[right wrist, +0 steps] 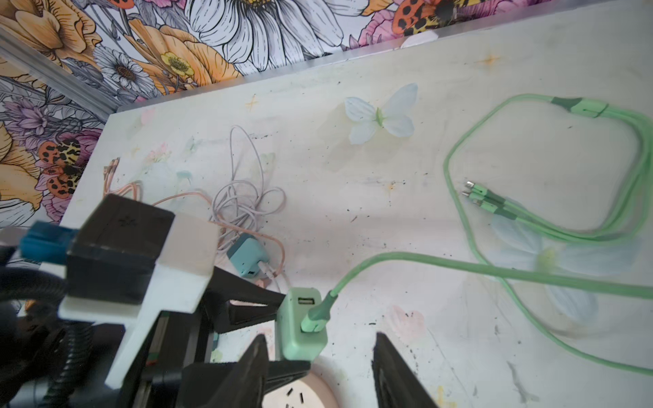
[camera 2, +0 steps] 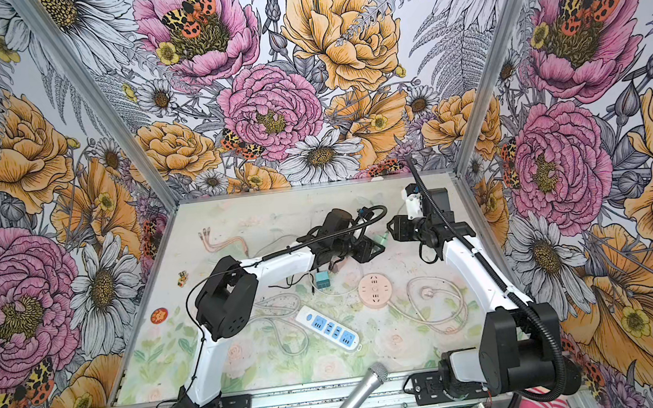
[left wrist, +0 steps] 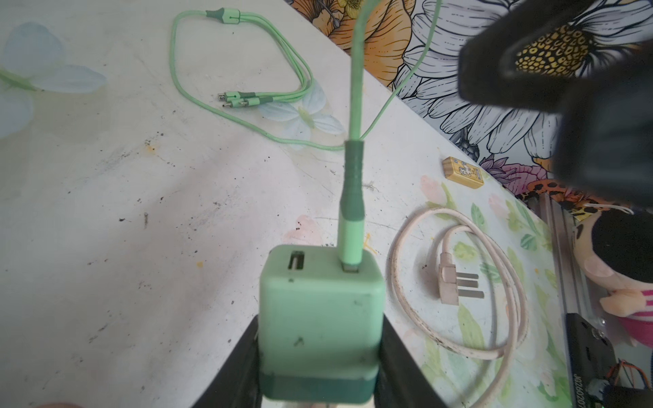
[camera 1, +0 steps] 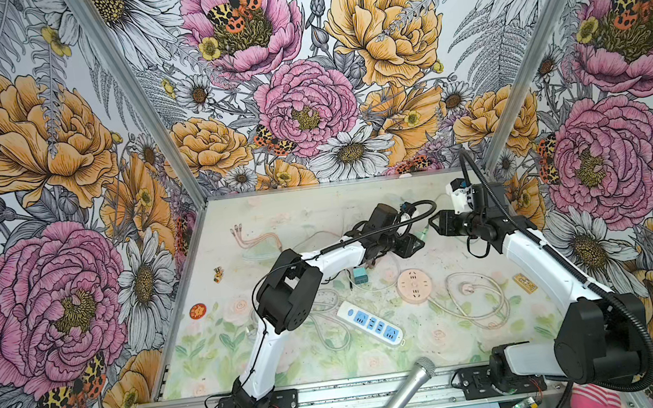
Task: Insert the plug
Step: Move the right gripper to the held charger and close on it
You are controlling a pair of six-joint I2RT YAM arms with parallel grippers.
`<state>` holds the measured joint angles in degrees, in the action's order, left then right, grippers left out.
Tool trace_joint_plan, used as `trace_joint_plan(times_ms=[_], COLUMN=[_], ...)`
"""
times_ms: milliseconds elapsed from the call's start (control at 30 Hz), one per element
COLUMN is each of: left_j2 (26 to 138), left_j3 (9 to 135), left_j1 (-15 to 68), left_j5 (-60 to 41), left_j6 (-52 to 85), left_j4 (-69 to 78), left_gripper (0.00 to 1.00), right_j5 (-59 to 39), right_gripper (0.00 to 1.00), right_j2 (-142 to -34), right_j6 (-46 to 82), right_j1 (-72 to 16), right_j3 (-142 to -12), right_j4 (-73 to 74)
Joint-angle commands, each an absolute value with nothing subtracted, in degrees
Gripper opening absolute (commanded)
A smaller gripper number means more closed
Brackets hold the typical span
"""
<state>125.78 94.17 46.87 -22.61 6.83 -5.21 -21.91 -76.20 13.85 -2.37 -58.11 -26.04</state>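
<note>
My left gripper (left wrist: 319,339) is shut on a mint-green charger cube (left wrist: 319,311), one black finger (left wrist: 240,360) against each side. A green USB plug (left wrist: 349,240) with a dark green collar sits in one of the cube's two ports; the port beside it is bare. Its green cable (left wrist: 353,70) runs off to a loop on the table (right wrist: 388,169). In the right wrist view the cube (right wrist: 300,339) and plug (right wrist: 314,318) lie just ahead of my right gripper (right wrist: 320,339), which is open and touches neither. In both top views the cube (camera 1: 424,235) (camera 2: 382,240) hangs between the two grippers.
Below the grippers lie a round pink socket (camera 1: 414,286), a white power strip with blue outlets (camera 1: 371,322) and a teal charger (camera 1: 360,274). A pale cable with a three-pin plug (camera 1: 468,289) coils at the right, near a yellow block (camera 1: 525,283). A microphone (camera 1: 401,397) leans over the front rail.
</note>
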Motion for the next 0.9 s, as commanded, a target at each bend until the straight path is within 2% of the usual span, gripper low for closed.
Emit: trace_joint_plan(times_ms=[0, 867], left_j2=[123.1, 119.6], left_j3=[93.3, 88.2], left_j1=[46.8, 46.5], left_j5=[-24.8, -30.0], left_j6=[5.0, 4.4], left_j4=[-1.2, 6.4], left_gripper=[0.41, 0.43], right_j5=[-24.2, -22.9], right_gripper=[0.49, 0.49], right_j2=[-75.5, -77.3], right_j6=[15.3, 16.9], right_j1=[-3.5, -6.7], right_j3=[-57.2, -54.2], right_j4=[-25.6, -25.8])
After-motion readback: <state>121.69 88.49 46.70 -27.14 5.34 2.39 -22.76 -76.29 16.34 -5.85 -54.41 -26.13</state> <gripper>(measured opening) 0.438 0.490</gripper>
